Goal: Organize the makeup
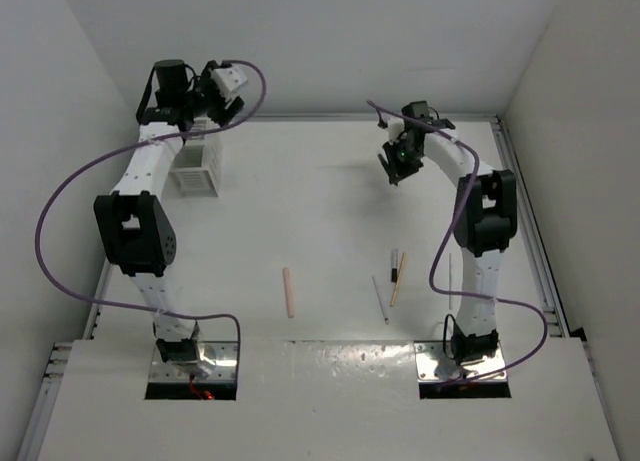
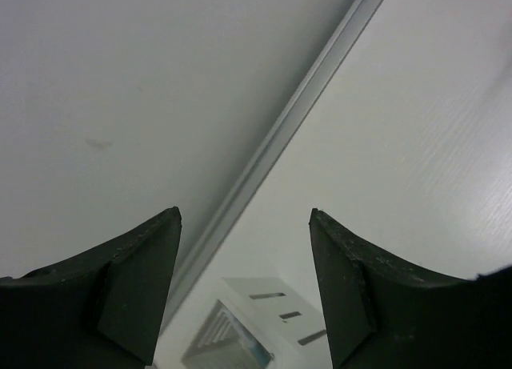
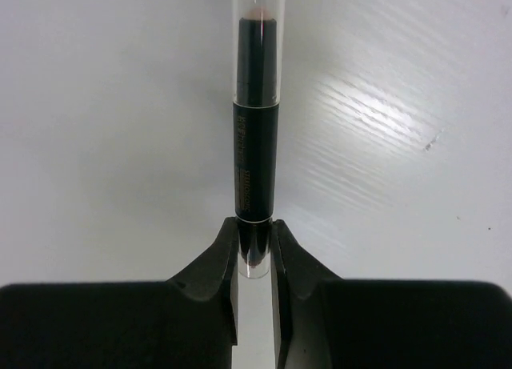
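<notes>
My right gripper (image 3: 254,233) is shut on one end of a short black stick with clear caps (image 3: 256,113) and holds it above the white table, at the back right in the top view (image 1: 396,163). On the table near the front lie a pink stick (image 1: 288,292), a pale blue stick (image 1: 381,300), a tan wooden stick (image 1: 397,282), a small black stick (image 1: 394,258) and a thin white stick (image 1: 449,272). My left gripper (image 2: 244,218) is open and empty, raised over the white slatted box (image 1: 195,167) at the back left (image 1: 222,87).
The box's open top shows below my left fingers (image 2: 240,325). A metal rail (image 2: 280,137) runs along the back wall. Another rail (image 1: 525,221) runs along the right side of the table.
</notes>
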